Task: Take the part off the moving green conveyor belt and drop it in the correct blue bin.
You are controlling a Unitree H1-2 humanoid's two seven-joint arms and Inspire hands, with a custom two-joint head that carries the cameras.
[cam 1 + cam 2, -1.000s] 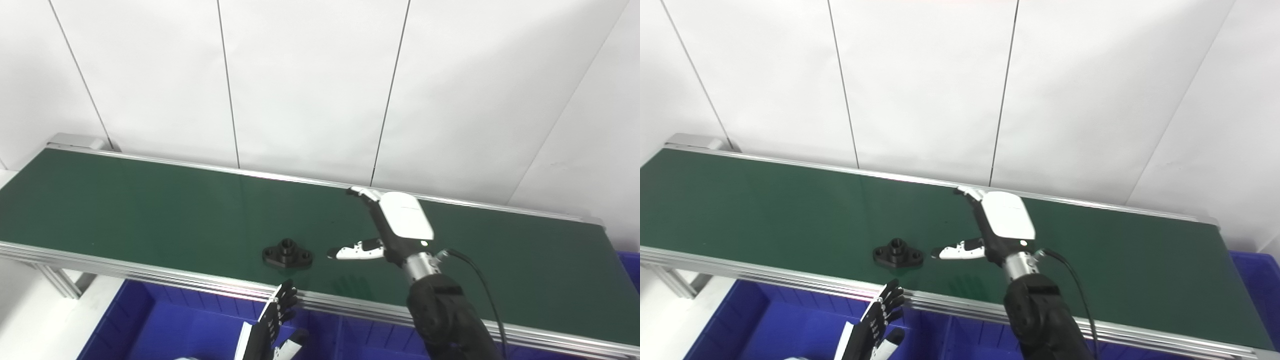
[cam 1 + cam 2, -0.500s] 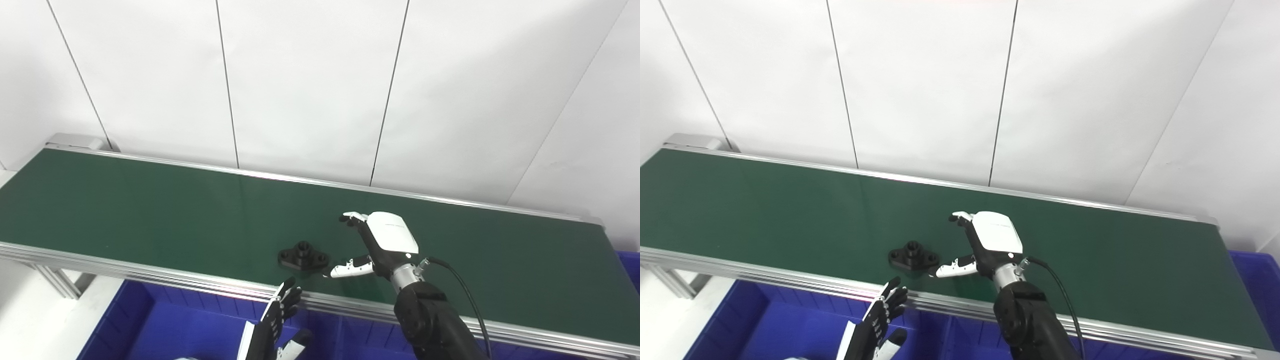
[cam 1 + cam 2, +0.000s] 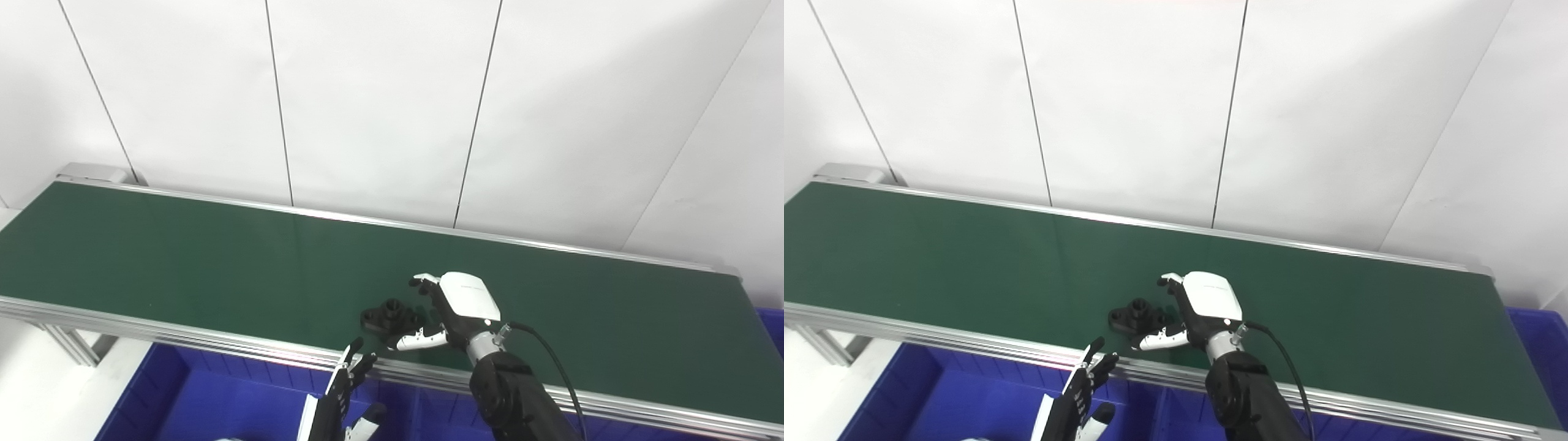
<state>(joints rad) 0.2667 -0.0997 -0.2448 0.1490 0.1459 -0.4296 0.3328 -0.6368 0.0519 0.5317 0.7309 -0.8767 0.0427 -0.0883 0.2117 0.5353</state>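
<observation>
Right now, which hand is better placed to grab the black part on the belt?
The right hand. It is open on the belt, its fingers and thumb either side of the black part. The left hand sits below the belt edge, over the blue bin.

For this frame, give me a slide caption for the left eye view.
Right hand open around the black flanged part on the green conveyor belt; left hand waits over blue bin.

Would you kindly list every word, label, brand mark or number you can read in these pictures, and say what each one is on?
None can be read.
The black part, the green conveyor belt, the blue bin and the wall panels show no lettering.
The white back of the right hand looks plain; any marking there is too small to tell.
</observation>
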